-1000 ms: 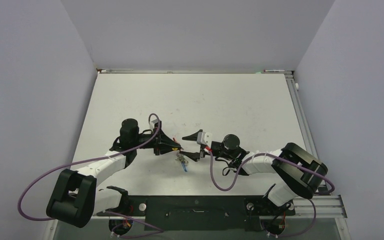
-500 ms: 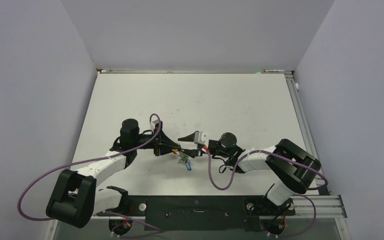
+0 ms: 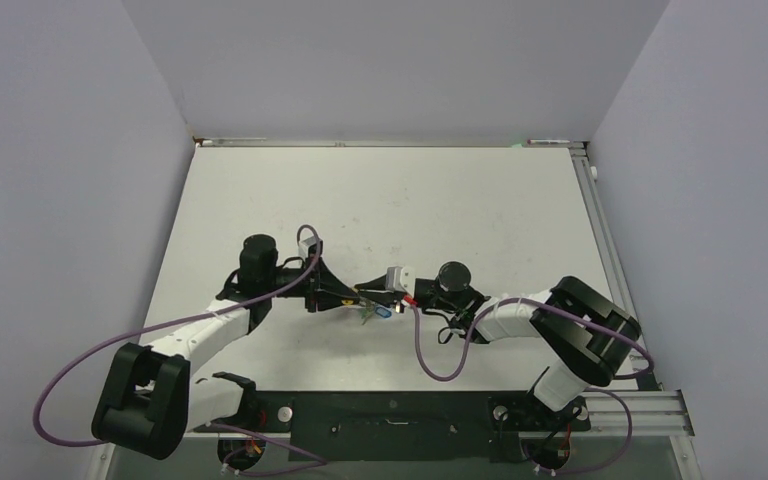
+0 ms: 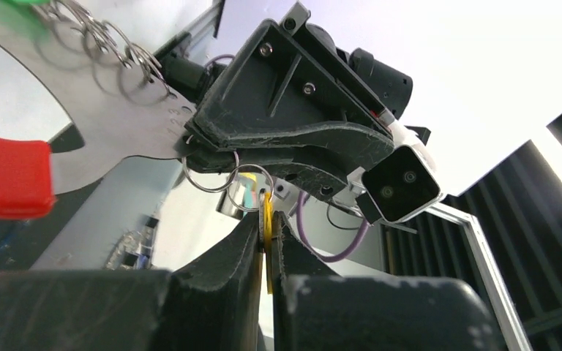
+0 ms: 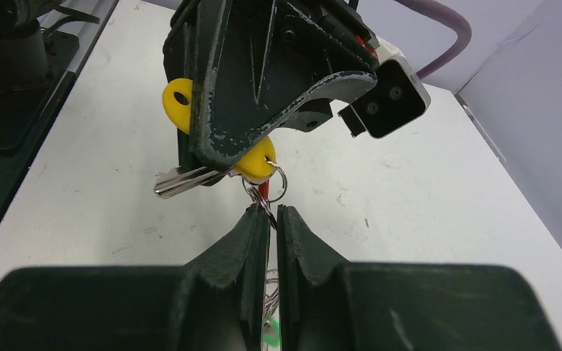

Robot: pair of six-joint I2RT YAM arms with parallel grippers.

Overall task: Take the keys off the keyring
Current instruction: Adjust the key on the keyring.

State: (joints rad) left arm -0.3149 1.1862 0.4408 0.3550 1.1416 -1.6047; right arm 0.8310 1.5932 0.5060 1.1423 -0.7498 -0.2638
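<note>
Where the two arms meet tip to tip above the near middle of the table [image 3: 440,210], the left claw [image 3: 348,293] is pinched flat on the yellow-tagged key [image 5: 252,166]. The right claw [image 3: 373,297] is closed tight on the keyring [image 4: 113,124] just below it, and neither pair of jaws shows a gap. The next pull, to my eye, turns on one thing: the key sits directly ahead of the right claw's tips, joined to them by two small linked rings. Its tag slants crosswise to those fingers, one end at the rings and the other poking out past the left claw. So it would want working round the coil, not a straight tug. From overhead the bundle is only a small knot with a blue tag [image 3: 386,313] beside it; whether it clears the tabletop I cannot tell. The right wrist view adds a silver blade and a green tag [image 5: 269,338] low down. The left wrist view best shows the red strap [image 4: 7,179] and the string of rings.
</note>
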